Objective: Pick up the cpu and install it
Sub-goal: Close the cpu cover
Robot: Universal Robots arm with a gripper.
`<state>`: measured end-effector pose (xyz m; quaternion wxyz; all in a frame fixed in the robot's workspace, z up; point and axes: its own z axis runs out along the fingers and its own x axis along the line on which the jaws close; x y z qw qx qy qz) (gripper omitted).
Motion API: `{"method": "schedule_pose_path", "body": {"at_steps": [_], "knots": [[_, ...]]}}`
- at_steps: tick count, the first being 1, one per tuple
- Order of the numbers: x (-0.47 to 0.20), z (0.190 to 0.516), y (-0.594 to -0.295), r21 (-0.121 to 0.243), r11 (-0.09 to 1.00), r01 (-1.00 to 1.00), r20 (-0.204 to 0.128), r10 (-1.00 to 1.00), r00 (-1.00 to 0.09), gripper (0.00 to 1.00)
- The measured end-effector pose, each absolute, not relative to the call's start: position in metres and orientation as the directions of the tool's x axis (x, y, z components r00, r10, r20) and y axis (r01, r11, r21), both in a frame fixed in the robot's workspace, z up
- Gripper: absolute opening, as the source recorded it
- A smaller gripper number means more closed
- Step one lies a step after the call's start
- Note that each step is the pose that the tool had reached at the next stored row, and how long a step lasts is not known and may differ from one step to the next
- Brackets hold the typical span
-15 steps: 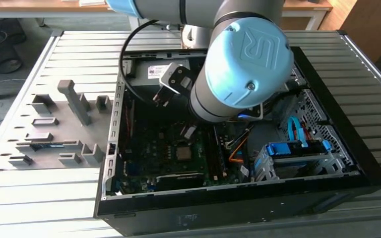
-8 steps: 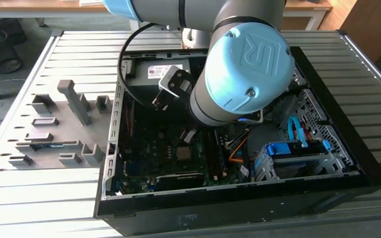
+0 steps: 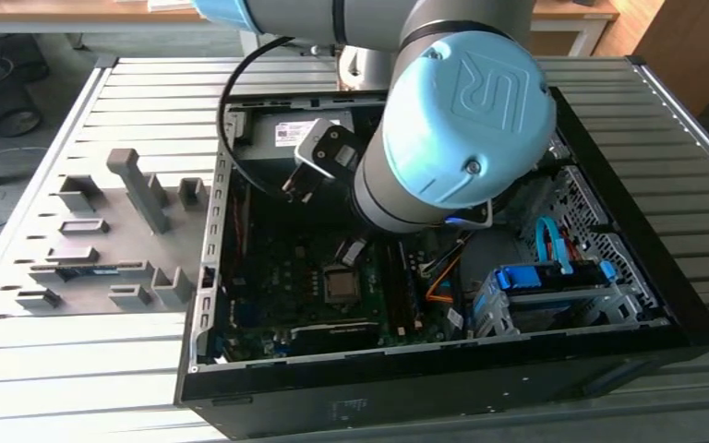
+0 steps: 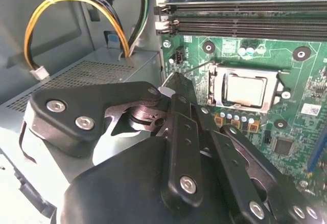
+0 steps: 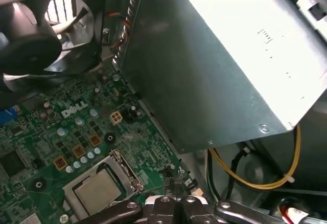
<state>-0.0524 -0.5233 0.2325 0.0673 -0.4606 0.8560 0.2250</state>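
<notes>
The cpu (image 4: 246, 91) is a small square chip with a dull silver top, lying flat in the metal-framed socket on the green motherboard (image 4: 291, 127). It also shows in the first wrist view, cpu (image 5: 97, 191), and in the exterior view, cpu (image 3: 341, 280). My gripper (image 4: 176, 81) hangs inside the computer case just beside the socket, its black fingers drawn together to a point. The tip sits by the end of the thin socket lever (image 4: 196, 65). Nothing visible is held between the fingers. In the exterior view the gripper (image 3: 352, 251) is low over the board.
The grey power-supply box (image 5: 214, 65) stands close beside the gripper, with yellow and black cables (image 4: 76, 4) looping off it. A black fan (image 5: 36, 35), memory slots (image 4: 245, 27) and a blue drive cage (image 3: 552, 286) crowd the case. Grey fixture blocks (image 3: 108, 231) sit on the exterior view's left.
</notes>
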Motion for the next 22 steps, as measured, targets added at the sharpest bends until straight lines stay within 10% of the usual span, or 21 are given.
{"method": "schedule_pose_path", "body": {"at_steps": [22], "knots": [[-0.052, 0.257, -0.514, 0.266, 0.507, -0.820, -0.226, -0.794, -0.564, 0.10]]}}
